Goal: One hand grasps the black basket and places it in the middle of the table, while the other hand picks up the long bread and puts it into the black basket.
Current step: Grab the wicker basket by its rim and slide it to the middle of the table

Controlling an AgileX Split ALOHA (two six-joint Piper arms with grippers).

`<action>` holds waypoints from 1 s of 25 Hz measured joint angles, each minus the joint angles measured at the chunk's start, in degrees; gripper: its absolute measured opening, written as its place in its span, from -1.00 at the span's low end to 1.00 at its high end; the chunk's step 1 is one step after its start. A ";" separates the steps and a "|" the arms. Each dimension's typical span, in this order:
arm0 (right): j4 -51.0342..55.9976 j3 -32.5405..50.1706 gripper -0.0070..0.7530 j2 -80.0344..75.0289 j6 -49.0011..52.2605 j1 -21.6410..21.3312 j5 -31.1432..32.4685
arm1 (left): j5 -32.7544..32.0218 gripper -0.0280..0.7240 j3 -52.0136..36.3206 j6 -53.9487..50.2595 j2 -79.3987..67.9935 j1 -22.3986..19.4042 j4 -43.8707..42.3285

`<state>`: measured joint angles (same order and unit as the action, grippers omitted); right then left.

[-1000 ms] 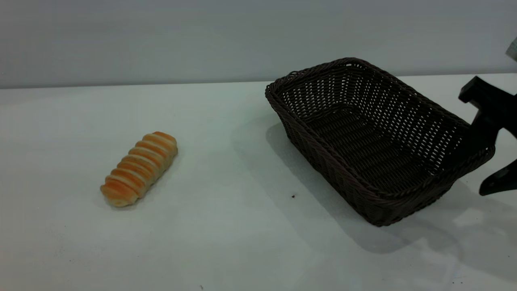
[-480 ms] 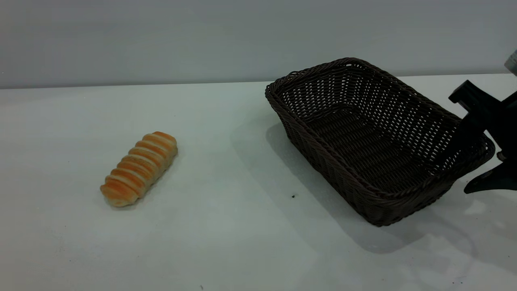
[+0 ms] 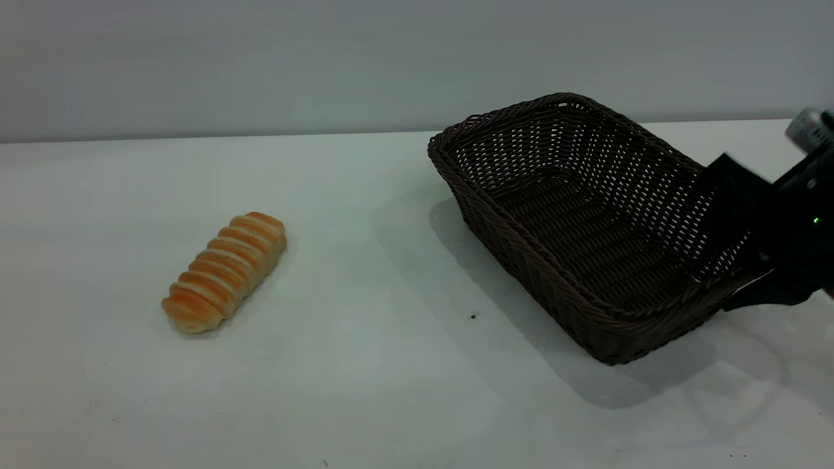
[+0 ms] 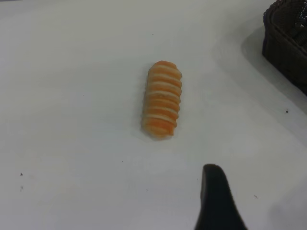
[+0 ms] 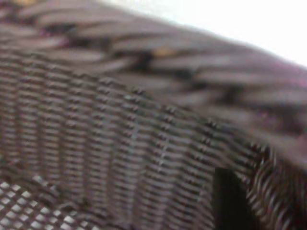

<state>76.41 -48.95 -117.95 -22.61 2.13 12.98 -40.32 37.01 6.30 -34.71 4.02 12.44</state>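
Two things matter here, and they sit well apart on the white table (image 3: 365, 391): the black basket (image 3: 586, 228) at the right side and the long bread (image 3: 225, 270) lying flat toward the left. Our right gripper (image 3: 759, 251) is at the basket's right-hand end, with one finger reaching over the rim into the inside and the other low on the outside, so the end wall sits between them. We cannot tell whether the fingers have closed on that wall or only straddle it. The right wrist view is filled by the wicker wall and braided rim at very close range, which fits a gripper pressed right up to the basket.

We judge this placement deliberate. A wall taken between two fingers gives a firm hold on something too wide to span, and a grip at the end lets the arm drag or lift the basket toward the middle of the table.

The basket rests on the table, not yet in the middle. The bread is untouched. In the left wrist view it lies ahead of our left gripper (image 4: 216, 201), of which only one dark fingertip shows, so we cannot tell how its fingers stand. The left gripper hangs above the table near the bread, apart from it, which we read as waiting until the basket is in place.
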 joint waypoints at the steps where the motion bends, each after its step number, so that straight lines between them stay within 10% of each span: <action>1: 0.00 -0.06 -0.27 -0.32 0.04 0.00 -0.21 | 0.00 0.35 0.00 0.00 0.00 0.00 0.00; 4: 0.34 -0.33 -0.66 -0.32 0.66 0.00 -0.63 | 0.00 0.35 0.00 0.00 0.00 0.00 0.00; 25: -39.86 -17.42 -0.66 2.67 5.18 5.56 24.56 | 0.00 0.35 0.00 0.07 0.00 0.00 0.00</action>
<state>36.55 -66.37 -115.28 -17.43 7.69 37.54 -40.32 37.01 6.38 -34.71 4.02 12.44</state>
